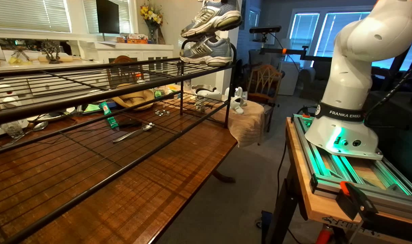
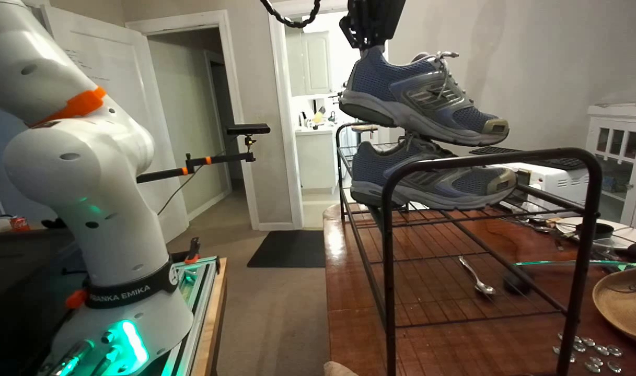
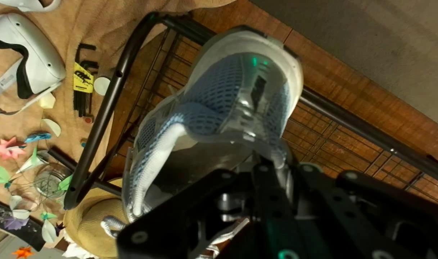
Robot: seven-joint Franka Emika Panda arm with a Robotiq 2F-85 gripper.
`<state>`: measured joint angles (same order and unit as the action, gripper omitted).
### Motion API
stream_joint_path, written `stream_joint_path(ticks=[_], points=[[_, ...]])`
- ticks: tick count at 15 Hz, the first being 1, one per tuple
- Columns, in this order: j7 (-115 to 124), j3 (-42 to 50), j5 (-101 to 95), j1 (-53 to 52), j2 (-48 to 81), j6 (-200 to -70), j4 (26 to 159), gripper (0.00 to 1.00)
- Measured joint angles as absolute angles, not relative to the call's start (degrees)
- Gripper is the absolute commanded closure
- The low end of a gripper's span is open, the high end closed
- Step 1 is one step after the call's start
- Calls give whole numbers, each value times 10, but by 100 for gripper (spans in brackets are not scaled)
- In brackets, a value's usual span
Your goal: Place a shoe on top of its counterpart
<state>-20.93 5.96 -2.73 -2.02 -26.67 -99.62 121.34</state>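
The shoe [image 2: 422,99] is right above its counterpart [image 2: 427,180], toes pointing the same way, and the hand [image 2: 372,47] has it pinched by the back of the collar! Close quarters here: the rack [image 2: 389,271] ends just beside the pair, and in the wrist view the heel juts over the long rail [image 3: 348,119]. Lengthwise there's more to play with, the rack stretching well away from them. Over the side comes the edge of the surface [image 1: 165,189], then a strip of floor [image 1: 212,210], then the robot's bench [image 1: 314,206]. Tough to call: does sole meet laces? I cannot tell. In an exterior view the end hoop [image 2: 498,157] crosses in front of the counterpart, hiding a slice; in the wrist view the hand blocks the toe. And the arm [image 2: 108,224], white, rises from its base and leans away from the rack, its upper end cut off in both exterior views. The hand hangs down from above, pointing at the heel.
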Motion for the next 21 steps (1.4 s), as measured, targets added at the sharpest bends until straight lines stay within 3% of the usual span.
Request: stream_joint_path(ticks=[21], points=[[-162,66,9,-16,-238,-1054,1224,98]])
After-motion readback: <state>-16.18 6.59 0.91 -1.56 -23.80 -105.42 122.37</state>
